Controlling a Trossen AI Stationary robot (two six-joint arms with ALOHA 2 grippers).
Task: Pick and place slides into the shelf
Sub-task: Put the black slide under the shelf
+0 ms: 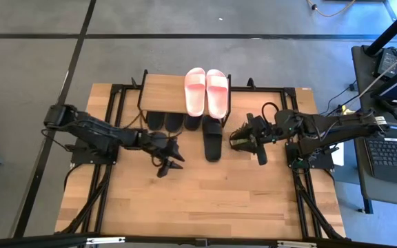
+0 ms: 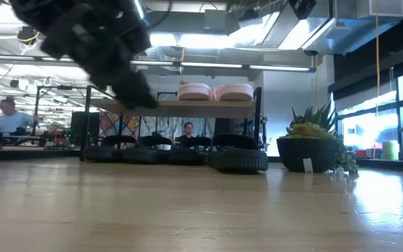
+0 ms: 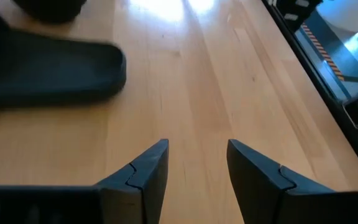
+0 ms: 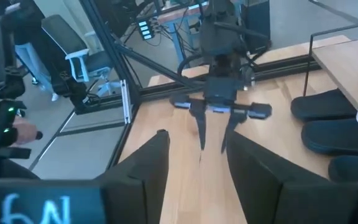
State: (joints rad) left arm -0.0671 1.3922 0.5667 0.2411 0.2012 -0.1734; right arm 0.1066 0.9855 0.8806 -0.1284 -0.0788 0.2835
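Between both jaws: lone black slide (image 1: 212, 140) on table (image 1: 205, 193)
Left jaws (image 1: 171, 162): spread, empty
Right jaws (image 1: 248, 143): spread, empty

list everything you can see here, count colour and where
pink slides: two, pale pink, side by side on top of the shelf
black slides under shelf: three, black, toes poking out from under the shelf's front edge
black slide: one, black, on the table, sticking out in front of the shelf
shelf: one, light wood top on black frame, at the table's far edge
table: one, light wood
potted plant: one, green, seen in the low view
people: in the room behind
left tool: open, empty, left of the black slide
right tool: open, empty, right of it
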